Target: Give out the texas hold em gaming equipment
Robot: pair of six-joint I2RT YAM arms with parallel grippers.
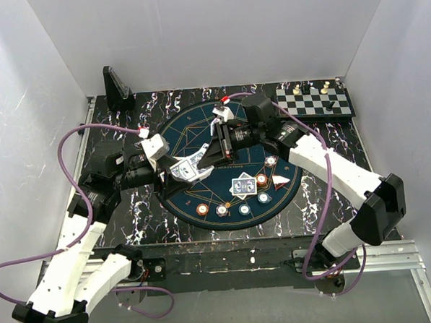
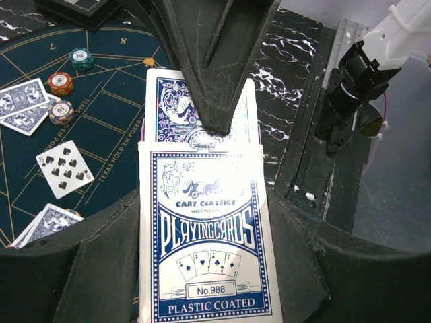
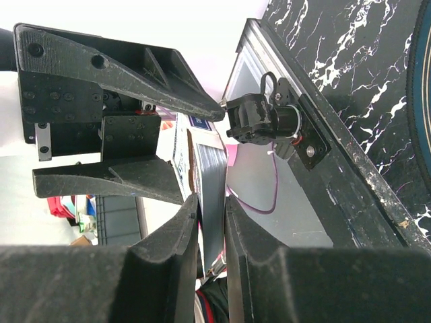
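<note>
My left gripper is shut on a blue-and-white playing-card box, held above the left part of the dark-blue mat. My right gripper comes from the right and is shut on the deck of cards sticking out of the box's open end. Blue-backed cards and a face-up card lie on the mat. The left wrist view shows an eight of spades and more blue-backed cards. Orange and teal chips lie along the mat's near rim.
A chessboard with pieces sits at the back right. A black stand is at the back left. More chips lie near the cards. The table's near edge and metal rail are well away from the left gripper.
</note>
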